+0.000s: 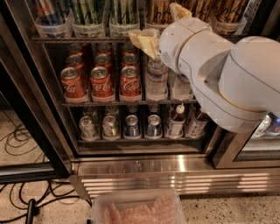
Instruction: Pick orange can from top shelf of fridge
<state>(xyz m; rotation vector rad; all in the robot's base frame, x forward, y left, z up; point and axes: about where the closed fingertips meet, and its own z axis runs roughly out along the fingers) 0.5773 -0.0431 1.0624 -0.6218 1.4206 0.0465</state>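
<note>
The fridge [175, 173] stands open in front of me. Its top shelf [78, 39] carries clear trays of tall cans. Orange cans [158, 11] with dark squiggles stand in the right trays, and more [227, 12] sit further right. My gripper [155, 24] is raised to the top shelf's edge, right in front of the left orange cans. Its cream fingers [142, 39] are spread apart and open, holding nothing. My white arm [227, 74] hides part of the shelf's right side.
Green-striped cans [87, 11] fill the top trays to the left. Red Coca-Cola cans [100, 81] and water bottles [156, 81] sit on the middle rack, small cans [109, 127] below. Cables [26, 192] lie on the floor; a clear bin [135, 208] is at the bottom.
</note>
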